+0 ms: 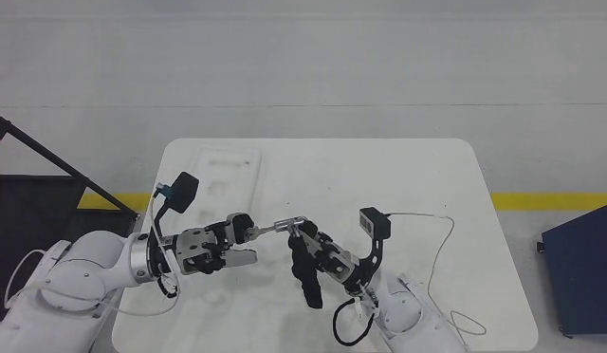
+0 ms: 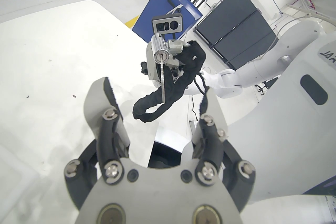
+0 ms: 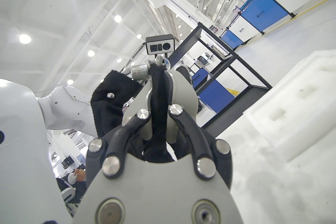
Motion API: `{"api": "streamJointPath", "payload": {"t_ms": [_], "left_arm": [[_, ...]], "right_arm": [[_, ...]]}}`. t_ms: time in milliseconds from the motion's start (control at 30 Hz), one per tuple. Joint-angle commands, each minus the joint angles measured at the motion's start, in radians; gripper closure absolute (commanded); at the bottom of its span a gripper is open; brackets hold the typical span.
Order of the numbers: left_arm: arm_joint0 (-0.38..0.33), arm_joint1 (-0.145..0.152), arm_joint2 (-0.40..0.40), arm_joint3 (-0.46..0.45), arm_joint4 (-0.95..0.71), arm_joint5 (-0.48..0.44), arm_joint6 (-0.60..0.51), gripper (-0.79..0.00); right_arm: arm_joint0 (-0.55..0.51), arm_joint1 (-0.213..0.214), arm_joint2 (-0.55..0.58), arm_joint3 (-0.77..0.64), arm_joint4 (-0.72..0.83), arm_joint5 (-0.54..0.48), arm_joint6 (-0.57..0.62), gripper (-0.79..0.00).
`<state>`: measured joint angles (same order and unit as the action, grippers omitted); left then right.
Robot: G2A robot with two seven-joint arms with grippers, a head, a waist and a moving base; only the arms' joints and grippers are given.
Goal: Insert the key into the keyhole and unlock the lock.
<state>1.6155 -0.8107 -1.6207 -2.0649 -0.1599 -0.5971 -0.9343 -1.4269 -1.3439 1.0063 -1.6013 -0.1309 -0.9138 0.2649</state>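
The key (image 2: 162,83) sticks out of the keyhole (image 2: 161,55) of the lock (image 2: 153,45), in the air over the white tabletop (image 1: 417,182). A foam tray (image 1: 223,168) lies far left on it; grey floor with a yellow line (image 1: 550,201) lies beyond. The left pincer (image 2: 156,87) is spread, empty; the right pincer (image 3: 158,72) pinches the lock's black cable (image 2: 194,57), tips hidden.

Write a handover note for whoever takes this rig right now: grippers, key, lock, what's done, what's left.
Left gripper: open, holding nothing, facing the key's free end.
Right gripper: shut on the lock's black cable, holding the lock up.
Key: appears to sit in the keyhole, sticking out toward the left gripper.
Done: insertion, it seems.
Left: grip the key, turn it, open the lock. I cannot tell whether it has been turned.
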Motion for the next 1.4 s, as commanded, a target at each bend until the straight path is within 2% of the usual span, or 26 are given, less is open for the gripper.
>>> {"api": "streamJointPath", "payload": {"t_ms": [0, 33, 100, 133, 200, 500, 533, 567, 833, 1367], "left_arm": [[-0.002, 0.000, 0.001, 0.001, 0.008, 0.004, 0.006, -0.034], [-0.003, -0.001, 0.003, 0.001, 0.007, 0.004, 0.008, -0.031], [-0.005, -0.001, 0.005, 0.003, 0.002, 0.003, 0.010, -0.105], [-0.006, -0.001, 0.005, 0.003, -0.002, 0.002, 0.011, -0.172], [-0.007, -0.001, 0.005, 0.003, -0.008, 0.001, 0.009, -0.188], [-0.004, 0.000, -0.001, 0.001, -0.027, 0.006, -0.004, -0.132], [-0.003, 0.000, -0.002, 0.001, -0.028, 0.006, -0.006, -0.049], [-0.002, 0.000, -0.003, 0.001, -0.028, 0.007, -0.007, 0.000], [0.003, 0.001, -0.008, -0.004, -0.026, 0.007, -0.016, 0.000], [0.017, 0.007, -0.027, -0.017, 0.032, 0.016, -0.074, 0.000]], "right_arm": [[0.000, 0.001, -0.002, 0.001, -0.003, 0.001, 0.003, 0.000], [0.000, 0.001, -0.003, 0.001, -0.003, 0.001, 0.003, 0.000], [0.000, 0.002, -0.005, 0.002, -0.007, 0.001, 0.004, 0.000], [0.000, 0.003, -0.005, 0.003, -0.011, 0.002, 0.006, 0.000], [-0.001, 0.004, -0.007, 0.003, -0.014, 0.003, 0.007, 0.000], [-0.003, 0.008, -0.011, 0.004, -0.016, 0.003, 0.003, 0.000], [-0.003, 0.008, -0.011, 0.004, -0.017, 0.003, 0.001, 0.000], [-0.003, 0.008, -0.011, 0.004, -0.019, 0.003, 0.001, 0.000], [-0.004, 0.013, -0.013, 0.002, -0.021, 0.003, 0.006, 0.000], [-0.009, 0.035, -0.009, -0.007, -0.060, 0.006, 0.097, 0.000]]}}
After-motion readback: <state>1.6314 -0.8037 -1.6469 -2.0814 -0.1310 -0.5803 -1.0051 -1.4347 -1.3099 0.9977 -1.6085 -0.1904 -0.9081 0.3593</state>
